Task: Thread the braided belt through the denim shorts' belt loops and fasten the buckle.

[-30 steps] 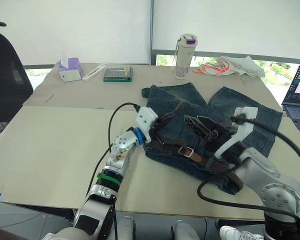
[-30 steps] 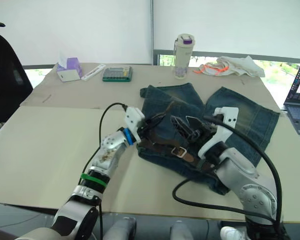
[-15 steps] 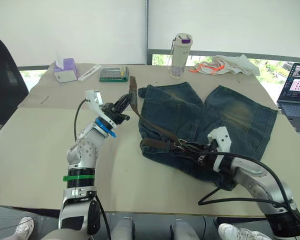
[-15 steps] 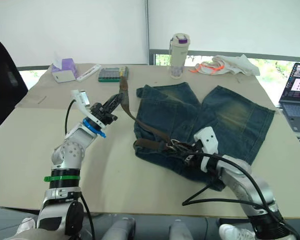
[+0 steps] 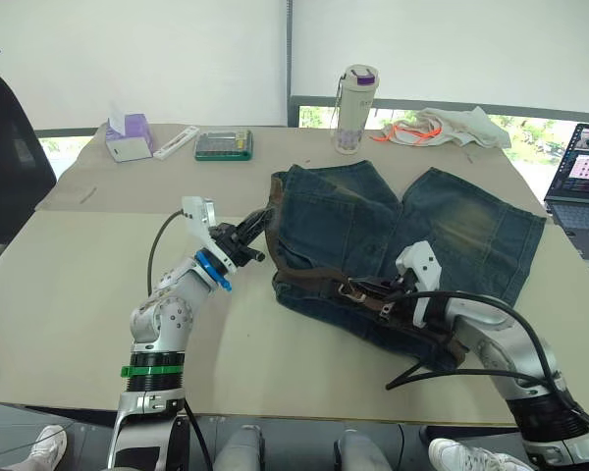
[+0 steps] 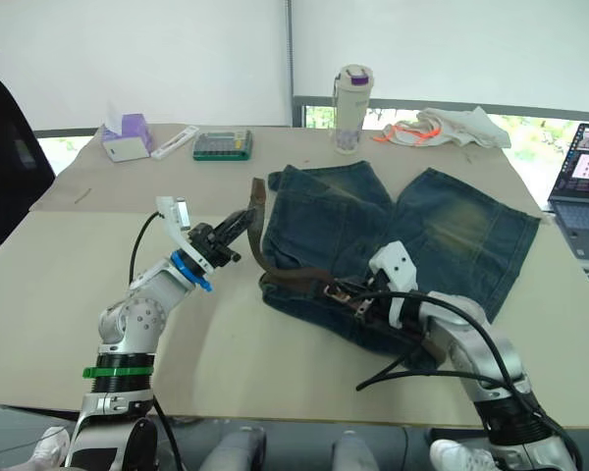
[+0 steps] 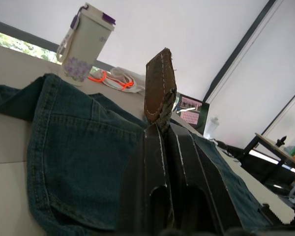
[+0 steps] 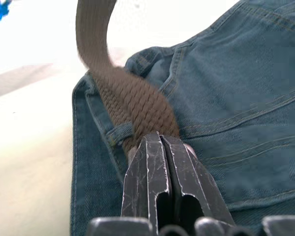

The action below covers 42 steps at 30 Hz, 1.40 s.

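The denim shorts [image 5: 412, 231] lie flat mid-table, waistband toward me. The braided belt [image 6: 287, 278] runs along that waistband, and its free end rises off the shorts' left corner. My left gripper [image 5: 252, 240] is shut on that end, just left of the shorts. The left wrist view shows the brown tip [image 7: 160, 83] sticking up from between the closed fingers [image 7: 152, 162]. My right gripper [image 5: 361, 291] is shut on the strap beside the silver buckle [image 6: 332, 290]. In the right wrist view the strap [image 8: 132, 103] passes under a belt loop [image 8: 119, 132].
At the back of the table stand a bottle [image 5: 354, 95], a white cloth with orange cord [image 5: 454, 128], a calculator [image 5: 224, 145] and a tissue box [image 5: 130, 137]. A laptop [image 5: 581, 175] sits at the right edge and a black chair [image 5: 5, 147] at the left.
My right gripper has gone from open above the shorts to shut on the belt by the buckle. My left gripper has drawn the belt end out left of the shorts, now nearer them.
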Motion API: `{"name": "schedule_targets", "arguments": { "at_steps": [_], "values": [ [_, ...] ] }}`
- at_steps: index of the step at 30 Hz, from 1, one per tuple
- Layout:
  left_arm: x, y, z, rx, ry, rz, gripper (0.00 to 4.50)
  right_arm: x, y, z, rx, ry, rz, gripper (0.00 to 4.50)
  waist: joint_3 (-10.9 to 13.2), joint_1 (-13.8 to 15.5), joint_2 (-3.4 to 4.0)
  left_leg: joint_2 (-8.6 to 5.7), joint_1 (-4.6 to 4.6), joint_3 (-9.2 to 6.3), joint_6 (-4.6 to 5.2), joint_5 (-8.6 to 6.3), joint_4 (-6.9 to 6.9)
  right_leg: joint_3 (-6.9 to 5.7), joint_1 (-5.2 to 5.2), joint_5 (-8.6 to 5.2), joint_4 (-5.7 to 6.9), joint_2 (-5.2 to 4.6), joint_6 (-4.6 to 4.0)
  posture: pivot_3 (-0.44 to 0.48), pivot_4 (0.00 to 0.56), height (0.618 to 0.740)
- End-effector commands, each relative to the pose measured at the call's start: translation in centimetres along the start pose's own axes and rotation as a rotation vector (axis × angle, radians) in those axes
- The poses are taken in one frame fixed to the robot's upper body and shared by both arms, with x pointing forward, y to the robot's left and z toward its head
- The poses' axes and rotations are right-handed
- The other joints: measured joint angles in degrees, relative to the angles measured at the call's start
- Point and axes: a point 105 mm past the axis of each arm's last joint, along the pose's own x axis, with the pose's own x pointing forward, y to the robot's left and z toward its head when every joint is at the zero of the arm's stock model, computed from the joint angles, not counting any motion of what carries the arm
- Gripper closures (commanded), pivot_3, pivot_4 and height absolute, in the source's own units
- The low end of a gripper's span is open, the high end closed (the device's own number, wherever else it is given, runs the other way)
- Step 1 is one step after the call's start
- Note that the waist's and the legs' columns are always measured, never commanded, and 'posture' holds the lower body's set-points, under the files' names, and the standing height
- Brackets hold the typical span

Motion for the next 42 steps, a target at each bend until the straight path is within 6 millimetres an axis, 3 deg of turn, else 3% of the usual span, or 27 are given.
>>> {"name": "schedule_targets", "arguments": {
  "at_steps": [1,9,19,24,27,34,38,42],
  "values": [
    [0.0,-0.1,1.5,0.042,-0.037,-0.034,4.5,-0.2,-1.3,1.3,-0.027,0.002,-0.01,4.45,0.0,0.0,0.0,0.01,0.01,0.0,0.0,0.0,-0.01,0.0,0.0,0.0,0.0,0.0,0.0,0.0,0.15,0.74],
    [0.6,0.6,2.0,0.075,-0.047,-0.069,4.5,0.9,-0.8,-2.1,-0.004,0.172,0.077,4.45,0.0,0.1,0.01,0.0,-0.05,-0.01,-0.01,0.0,-0.01,-0.03,-0.03,0.0,-0.02,0.0,0.0,0.0,0.15,0.74],
    [1.5,0.4,1.7,0.089,-0.05,-0.098,4.5,0.4,1.8,-3.4,0.019,0.264,0.263,4.45,0.0,0.0,0.0,0.0,-0.04,-0.01,-0.01,0.01,0.01,-0.03,-0.03,0.0,0.0,0.0,0.01,0.0,0.15,0.74],
    [1.6,0.1,1.1,0.121,-0.024,-0.12,4.5,0.5,1.8,-4.3,-0.005,0.301,0.259,4.45,0.0,0.0,0.0,0.0,-0.05,-0.01,-0.02,0.01,0.02,-0.03,-0.03,0.0,0.0,0.0,0.01,0.0,0.15,0.74],
    [1.4,0.0,0.9,0.121,-0.016,-0.128,4.5,0.9,0.9,-3.4,-0.013,0.248,0.201,4.45,0.0,0.0,0.0,0.0,-0.04,-0.01,-0.02,0.01,0.02,-0.03,-0.03,0.0,0.0,0.0,0.01,0.0,0.15,0.74],
    [0.1,1.6,-0.6,0.146,0.051,-0.098,4.5,-0.4,-0.6,0.6,-0.081,0.124,0.148,4.45,0.0,0.0,0.0,-0.01,-0.05,-0.01,-0.03,0.02,0.02,-0.02,-0.04,0.0,0.01,0.0,0.01,0.0,0.15,0.74],
    [-0.4,2.2,-1.4,0.16,0.09,-0.094,4.5,-0.5,-1.2,0.7,-0.112,0.137,0.14,4.45,0.0,0.0,0.0,0.0,-0.05,-0.01,-0.03,0.02,0.01,-0.03,-0.05,0.0,0.02,0.0,0.01,0.0,0.15,0.74],
    [-0.5,2.4,-1.7,0.158,0.096,-0.094,4.5,0.0,-2.0,-0.6,-0.185,0.219,0.118,4.45,0.0,0.0,0.0,-0.01,-0.05,-0.01,-0.03,0.02,0.02,-0.03,-0.05,0.0,0.02,0.0,0.01,0.0,0.15,0.74]
  ]
}}
